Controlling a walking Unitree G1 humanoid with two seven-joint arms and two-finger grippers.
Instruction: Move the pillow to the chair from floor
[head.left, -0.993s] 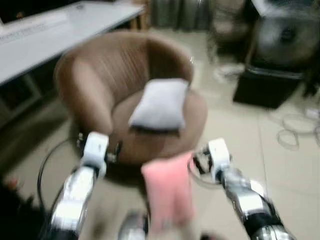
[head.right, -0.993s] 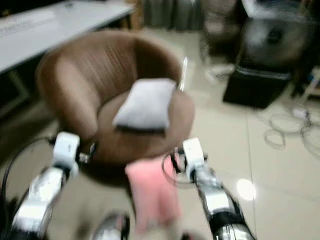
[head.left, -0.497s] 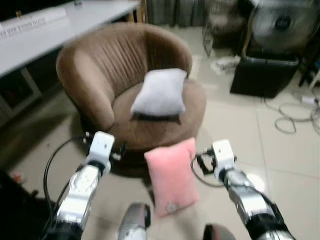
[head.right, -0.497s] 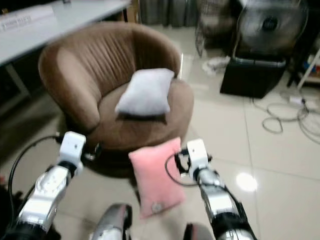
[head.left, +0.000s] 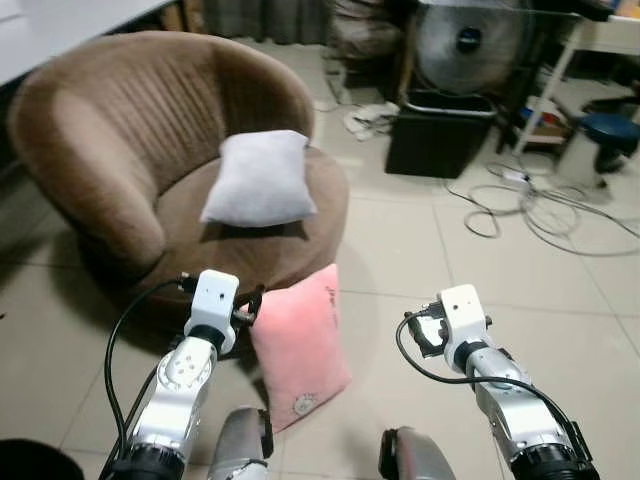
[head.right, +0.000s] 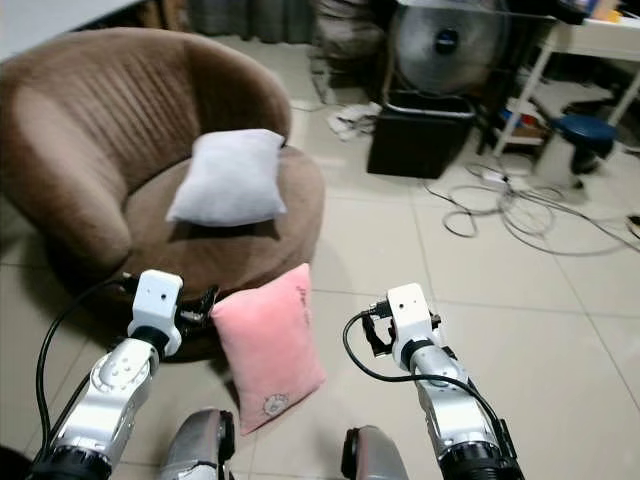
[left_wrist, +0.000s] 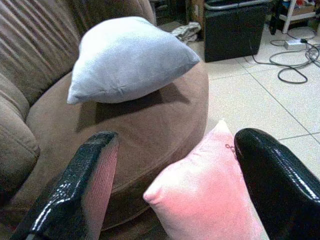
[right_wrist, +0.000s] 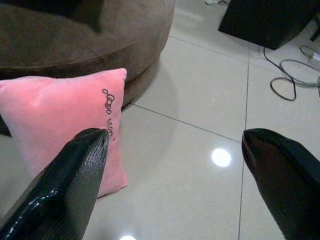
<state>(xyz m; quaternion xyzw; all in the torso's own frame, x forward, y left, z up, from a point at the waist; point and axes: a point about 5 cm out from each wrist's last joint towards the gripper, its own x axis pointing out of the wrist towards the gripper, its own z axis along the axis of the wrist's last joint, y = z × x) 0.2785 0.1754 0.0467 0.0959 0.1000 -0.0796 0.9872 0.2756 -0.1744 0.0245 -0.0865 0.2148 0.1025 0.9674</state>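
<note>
Left eye view: a pink pillow stands on edge on the tiled floor, leaning against the front of a round brown chair.
Pink pillow: on the floor, not on the seat; dark stitched lettering runs along one side.
Chair seat: a pale grey pillow rests on it, propped toward the backrest.
Left gripper: held low just in front of the chair; its black fingers are spread wide, the pink pillow's top corner between them, no contact visible.
Right gripper: held above the tiles just beside the pink pillow; fingers wide apart, nothing between them but floor.
Background: a black box with a fan on top stands well beyond the chair; loose cables lie on the tiles near it.
</note>
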